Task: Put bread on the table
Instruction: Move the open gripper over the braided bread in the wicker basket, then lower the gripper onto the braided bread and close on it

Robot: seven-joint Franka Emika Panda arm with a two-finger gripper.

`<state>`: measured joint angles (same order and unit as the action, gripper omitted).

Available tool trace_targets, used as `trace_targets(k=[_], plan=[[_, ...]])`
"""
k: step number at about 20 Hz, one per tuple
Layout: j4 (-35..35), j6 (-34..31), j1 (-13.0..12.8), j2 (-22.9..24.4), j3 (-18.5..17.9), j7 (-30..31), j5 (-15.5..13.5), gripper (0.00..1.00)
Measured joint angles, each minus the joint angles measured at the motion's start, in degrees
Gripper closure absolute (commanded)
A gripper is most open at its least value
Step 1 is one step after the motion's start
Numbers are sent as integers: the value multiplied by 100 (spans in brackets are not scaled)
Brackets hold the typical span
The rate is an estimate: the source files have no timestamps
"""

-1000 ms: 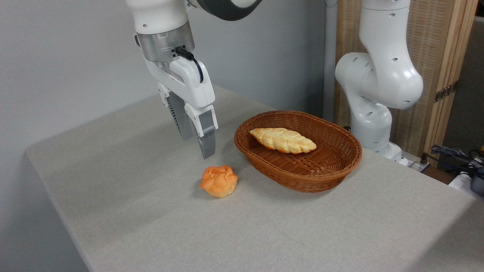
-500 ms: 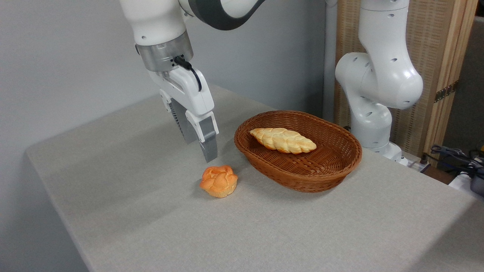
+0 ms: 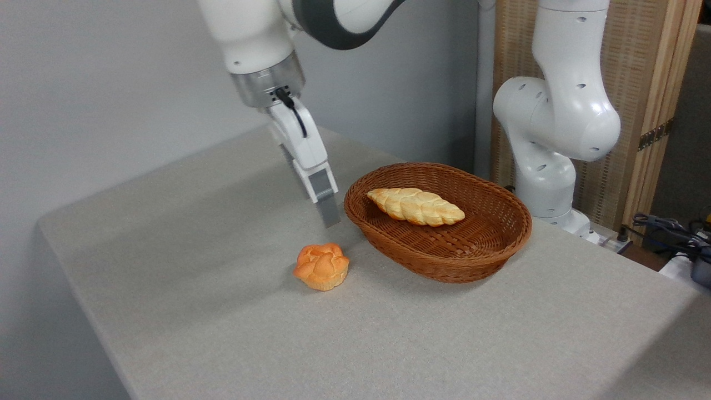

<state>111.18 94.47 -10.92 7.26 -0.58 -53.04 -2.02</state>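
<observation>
Hanging edge-on just left of the basket (image 3: pixel 444 261), the tool (image 3: pixel 329 214), grip unreadable, carries nothing because the bread (image 3: pixel 415 206) lies inside, off the bench (image 3: pixel 444 344).

Lab: robot arm (image 3: pixel 555 111), loose cables (image 3: pixel 666 230)

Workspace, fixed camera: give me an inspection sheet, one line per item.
Surface: table covered in grey-beige fabric, flat, no spills seen.
Job's things: bread lies inside the wicker basket, not yet on the table.
Clutter: orange bun on the table left of the basket.
Grippers: gripper hangs left of the basket rim, holding nothing; seen edge-on, opening unclear.
Cables: black cable on the wrist; cable bundle at far right.
Surroundings: grey wall, wooden screen behind the arm's base.
</observation>
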Motion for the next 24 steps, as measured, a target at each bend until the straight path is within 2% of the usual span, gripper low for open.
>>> trace_targets(k=[5,7,13,15,20,24], plan=[[1020,-31,-34,930,3,-1345,0,0],[1359,-42,-146,1256,4,-1683,0,0],[2064,-99,-795,1868,17,-2337,2,0],[2245,-99,-942,2001,18,-2480,2,0],[2771,-81,-1146,2357,18,-2660,5,0],[3202,254,-1221,2550,18,-2793,57,1]])
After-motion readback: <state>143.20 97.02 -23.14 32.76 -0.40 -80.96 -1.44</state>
